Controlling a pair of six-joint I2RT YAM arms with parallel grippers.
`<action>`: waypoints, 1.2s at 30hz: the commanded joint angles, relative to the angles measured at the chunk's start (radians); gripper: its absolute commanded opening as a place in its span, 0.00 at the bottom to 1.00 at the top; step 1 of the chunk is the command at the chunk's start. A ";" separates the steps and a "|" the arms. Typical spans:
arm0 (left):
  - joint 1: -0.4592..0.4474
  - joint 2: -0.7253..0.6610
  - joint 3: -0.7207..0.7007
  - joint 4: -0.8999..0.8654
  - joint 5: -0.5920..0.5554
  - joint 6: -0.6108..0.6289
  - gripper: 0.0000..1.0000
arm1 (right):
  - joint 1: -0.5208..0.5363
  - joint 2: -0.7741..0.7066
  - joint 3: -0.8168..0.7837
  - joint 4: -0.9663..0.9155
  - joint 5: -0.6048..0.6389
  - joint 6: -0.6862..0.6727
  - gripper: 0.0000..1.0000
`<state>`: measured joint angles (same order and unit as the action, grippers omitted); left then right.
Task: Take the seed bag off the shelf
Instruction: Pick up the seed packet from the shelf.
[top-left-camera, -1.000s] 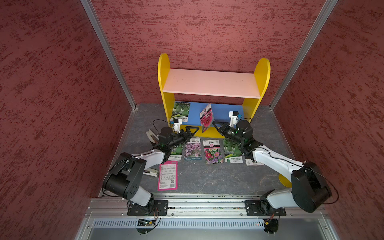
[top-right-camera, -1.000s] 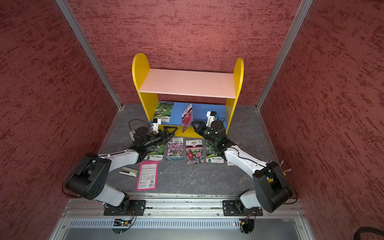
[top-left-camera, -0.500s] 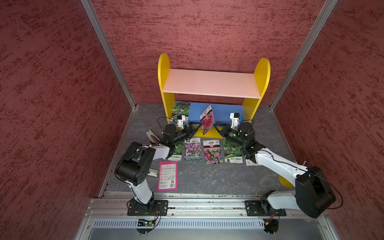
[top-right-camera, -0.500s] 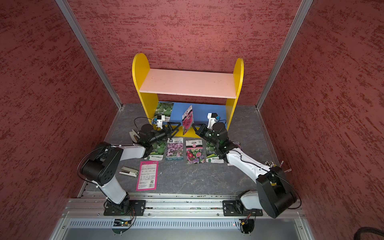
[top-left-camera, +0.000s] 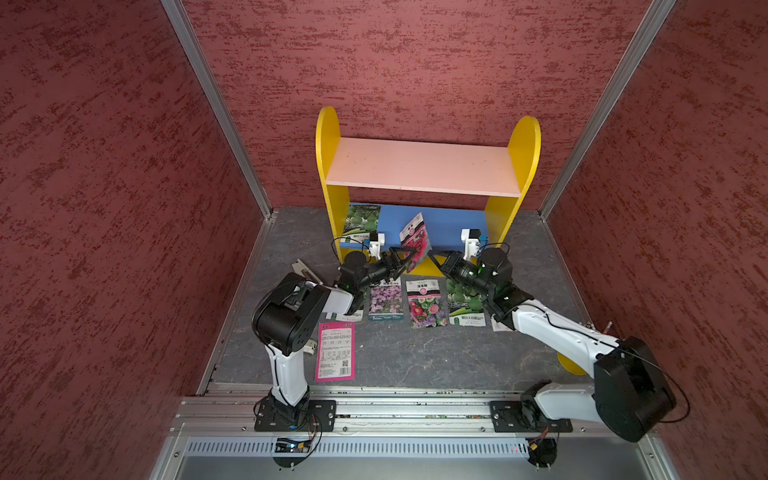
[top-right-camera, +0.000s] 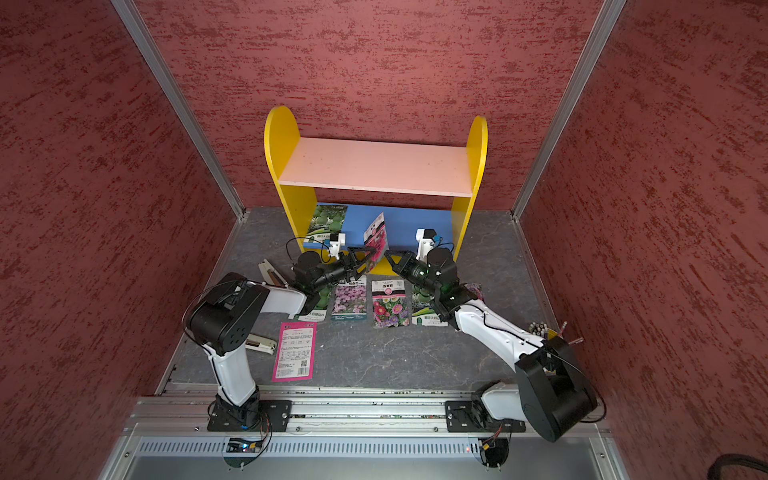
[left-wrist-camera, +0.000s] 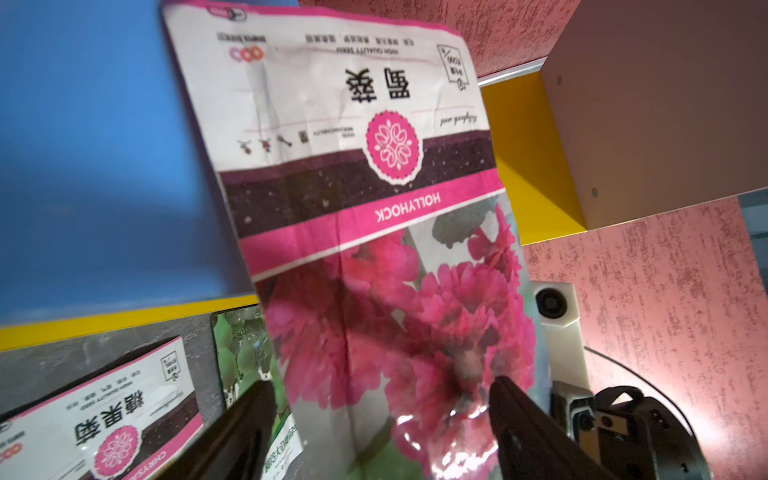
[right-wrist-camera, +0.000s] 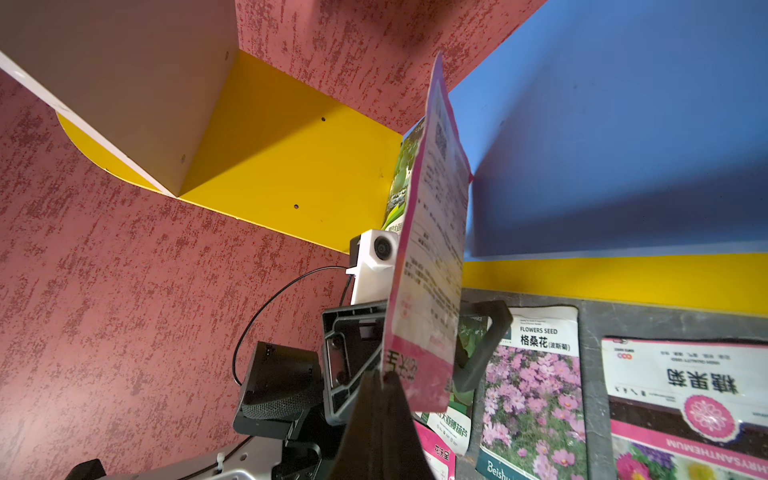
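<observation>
Seed bag (top-left-camera: 413, 237) with the pink hollyhock print stands nearly upright at the front edge of the shelf (top-left-camera: 528, 141), between the two arms.

Nearest the arm bases, a pink packet (top-left-camera: 336, 351) lies flat on the grey surface (top-left-camera: 436, 357), printed back facing up. Beyond it a row of packets lies face up, side by side. These are a purple-flower packet (top-left-camera: 385, 301), a chrysanthemum packet (top-left-camera: 426, 303) and a gourd packet (top-left-camera: 467, 305), the last partly under the right arm.

Just past that row the arms meet. The right end effector (top-left-camera: 432, 253) is clamped tight on the seed bag's lower corner. In the right wrist view its fingers (right-wrist-camera: 382, 415) press together on the bag's bottom edge. The left end effector (top-left-camera: 405, 258) sits on the other side with its jaws well apart, one on each side of the bag's lower part. In the left wrist view its fingers (left-wrist-camera: 519, 419) flank the flower print. Whether they touch the bag I cannot tell.

The bag's lower end hangs in front of the shelf's yellow front strip, above the surface. Its top leans back over the blue lower board (top-left-camera: 449, 224). On that board a green packet (top-left-camera: 360, 222) lies flat beside the side panel on the left arm's side. Farthest back, the pink upper board (top-left-camera: 419, 166) spans the yellow round-topped panels.
</observation>
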<state>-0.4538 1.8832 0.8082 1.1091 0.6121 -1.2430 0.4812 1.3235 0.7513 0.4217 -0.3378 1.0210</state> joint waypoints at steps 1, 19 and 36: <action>0.003 -0.005 0.015 0.057 -0.004 -0.011 0.71 | -0.004 -0.033 -0.021 0.011 -0.007 -0.003 0.00; -0.021 -0.107 0.040 -0.057 0.037 0.045 0.01 | -0.005 -0.135 -0.094 -0.104 0.010 -0.058 0.03; -0.066 -0.441 0.010 -0.454 0.125 0.260 0.00 | -0.006 -0.351 -0.026 -0.478 -0.108 -0.284 0.84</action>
<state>-0.5064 1.4967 0.8246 0.7589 0.6975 -1.0622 0.4763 0.9977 0.6827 0.0463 -0.3923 0.8120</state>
